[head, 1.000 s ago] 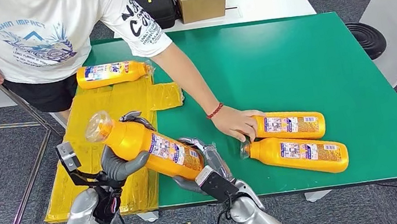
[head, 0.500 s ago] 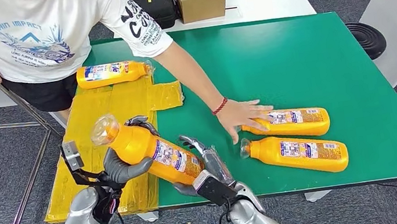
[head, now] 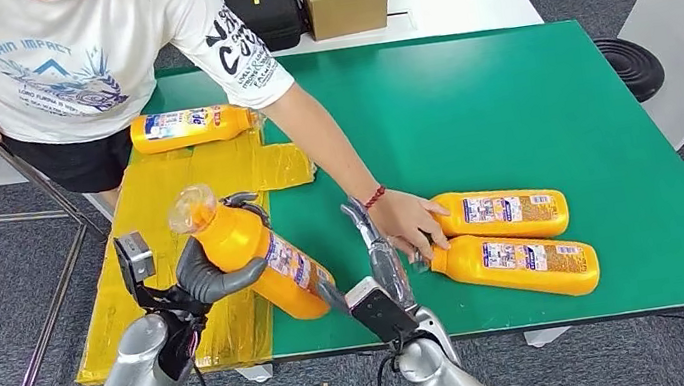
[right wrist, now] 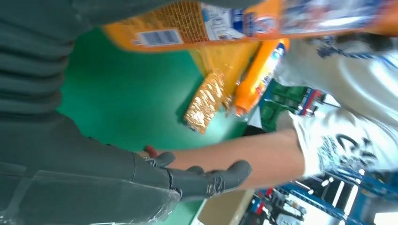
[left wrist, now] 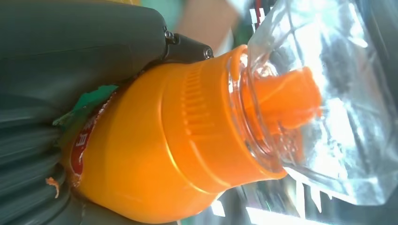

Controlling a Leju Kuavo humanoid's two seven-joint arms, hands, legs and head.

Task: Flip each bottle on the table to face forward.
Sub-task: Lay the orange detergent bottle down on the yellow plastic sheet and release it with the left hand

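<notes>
- left hand [head: 211,277] grips a glossy orange bottle [head: 251,253], tilted, clear-capped, lower left of centre
- right hand [head: 374,249] — fingers spread, holding nothing
- person's hand [head: 410,222] on two labelled bottles [head: 516,239], lower right on the matte green table [head: 508,109]

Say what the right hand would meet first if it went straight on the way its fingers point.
Probably the person's forearm: the right hand points up the table, its fingertips close beside the person's wrist. Depth is unclear, so it might pass alongside.
</notes>
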